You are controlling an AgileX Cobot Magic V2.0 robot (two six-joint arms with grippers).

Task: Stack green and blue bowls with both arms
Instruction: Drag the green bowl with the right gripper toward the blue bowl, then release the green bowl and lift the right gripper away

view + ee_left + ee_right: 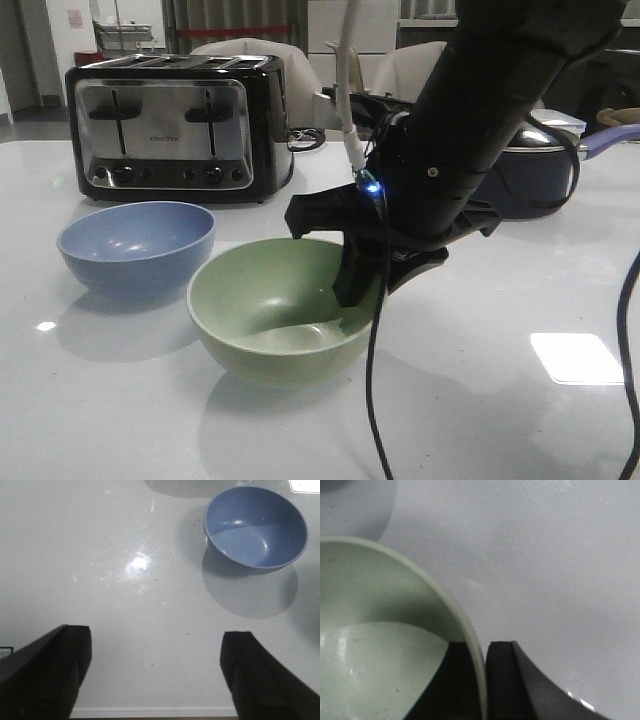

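Right arm coming down from upper right of the front view, angled steeply toward frame centre, wrist with small blue LED lit just above the bowl. Right gripper pinched on the right-hand wall of the green bowl: one finger inside the bowl, one outside, rim sandwiched between them. Confirmed in right wrist view: green bowl rim passing between the two dark fingers, gripper nearly closed, only the wall thickness between the pads. Green bowl upright on the white table, centre-low in the front view, underside seemingly on the surface. Blue bowl upright at left of the front view, just beside the green one, rims close but apart, not stacked. Left wrist view: left gripper spread wide, both fingers dark at the lower corners, bare table between them, holding nothing. Blue bowl in upper right of that frame, well apart from the fingers. Left arm not visible in the front view. Black cable hanging from the right wrist down past the green bowl to the lower edge. Toaster upper left, dark saucepan behind the right arm at right.
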